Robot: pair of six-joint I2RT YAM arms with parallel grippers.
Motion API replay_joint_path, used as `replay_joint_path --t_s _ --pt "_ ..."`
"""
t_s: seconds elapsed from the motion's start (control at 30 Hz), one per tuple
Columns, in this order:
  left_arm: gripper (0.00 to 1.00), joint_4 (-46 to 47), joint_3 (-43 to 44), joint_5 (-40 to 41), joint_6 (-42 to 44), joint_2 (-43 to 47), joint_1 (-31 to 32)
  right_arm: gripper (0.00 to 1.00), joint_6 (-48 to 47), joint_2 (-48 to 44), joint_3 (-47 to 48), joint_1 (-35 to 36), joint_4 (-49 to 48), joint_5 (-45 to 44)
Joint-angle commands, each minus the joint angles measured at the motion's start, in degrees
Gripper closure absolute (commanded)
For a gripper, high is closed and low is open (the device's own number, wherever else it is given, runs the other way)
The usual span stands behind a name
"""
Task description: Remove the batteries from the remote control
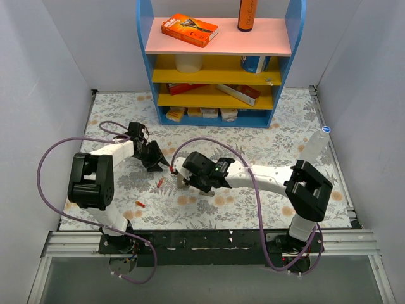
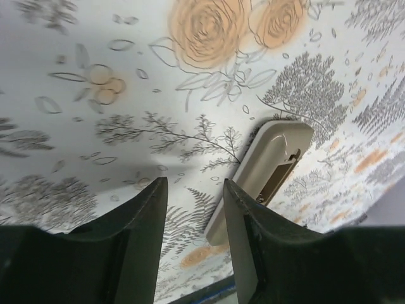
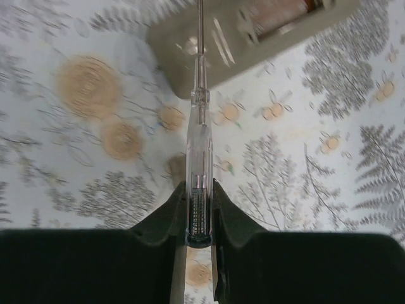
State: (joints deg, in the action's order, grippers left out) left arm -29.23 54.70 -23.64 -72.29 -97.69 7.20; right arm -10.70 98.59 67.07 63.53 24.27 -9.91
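Observation:
The grey remote control [image 3: 253,38] lies on the floral cloth with its recess up; a reddish shape [image 3: 278,12] shows in the recess, blurred. In the top view the remote [image 1: 183,183] sits under my right gripper [image 1: 188,174]. That gripper [image 3: 199,187] is shut on a clear-handled screwdriver [image 3: 199,145], whose metal shaft reaches over the remote. My left gripper [image 2: 193,183] is open and empty, just left of the remote [image 2: 266,164]; it also shows in the top view [image 1: 155,161]. Two red batteries [image 1: 160,183] [image 1: 140,204] lie loose on the cloth.
A blue shelf unit [image 1: 215,117] with boxes stands at the back centre. A clear plastic bottle [image 1: 316,145] stands at the right. Purple cables [image 1: 47,158] loop off both arms. White walls close in the left and right sides.

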Motion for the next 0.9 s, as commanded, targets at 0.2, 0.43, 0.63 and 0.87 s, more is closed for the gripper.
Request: replay_joint_path --t_s 0.2,0.43,0.63,0.87 --pt "0.55 -5.6 1.5 16.2 1.6 7.6 -3.2 0.99 9.5 10.4 12.2 8.4 0.2 1.0" --pt "0.57 -4.6 -2.6 15.7 2.1 7.3 -5.2 0.99 10.3 7.6 8.7 8.4 -1.9 -1.1" --pt "0.57 -1.8 -3.5 12.3 2.9 11.8 -5.2 0.99 12.4 0.5 2.9 5.8 -2.3 -2.7" --pt "0.51 2.5 -6.9 9.9 4.3 19.5 -5.2 0.99 15.1 -12.2 -7.5 -4.8 -3.7 -4.8"
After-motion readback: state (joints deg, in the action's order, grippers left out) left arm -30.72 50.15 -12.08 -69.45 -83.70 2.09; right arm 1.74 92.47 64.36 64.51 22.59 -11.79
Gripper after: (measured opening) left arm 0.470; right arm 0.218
